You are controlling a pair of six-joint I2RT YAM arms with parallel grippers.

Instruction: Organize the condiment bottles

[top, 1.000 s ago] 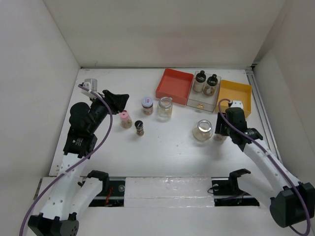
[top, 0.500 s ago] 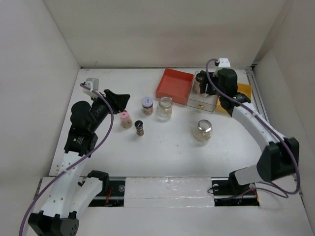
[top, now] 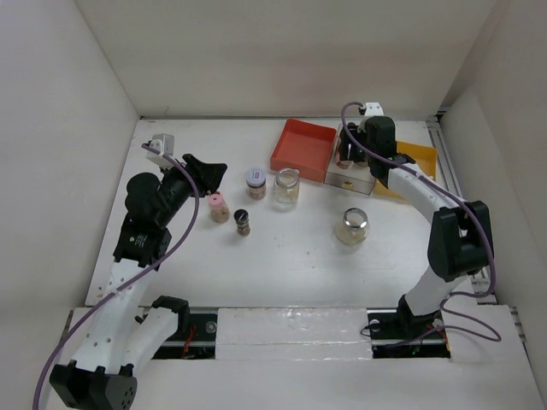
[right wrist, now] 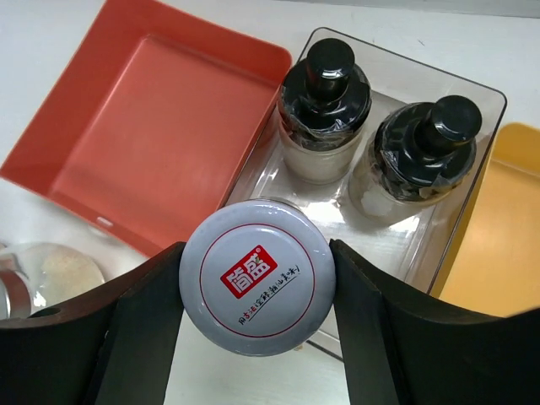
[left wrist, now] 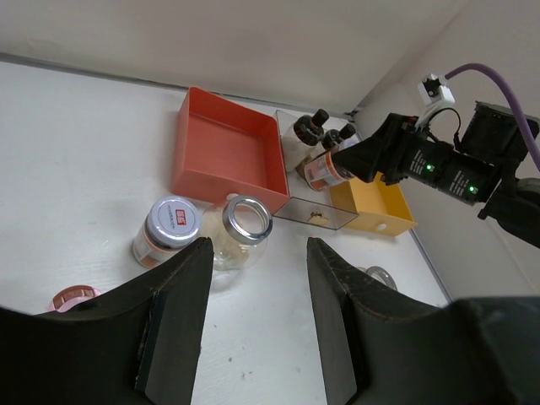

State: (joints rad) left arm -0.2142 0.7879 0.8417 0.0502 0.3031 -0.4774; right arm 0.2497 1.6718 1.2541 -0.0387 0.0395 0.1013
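Right gripper [top: 349, 151] clamps silver-lidded jar [right wrist: 256, 274] above clear tray [right wrist: 371, 232], near two black-capped bottles [right wrist: 325, 110]; left gripper [top: 208, 171] hangs spread above table [top: 291, 248].

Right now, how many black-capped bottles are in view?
3. The left bottle and right bottle stand in the clear tray; a third bottle stands on the table near the pink-capped bottle. A jar held over the tray may hide more.
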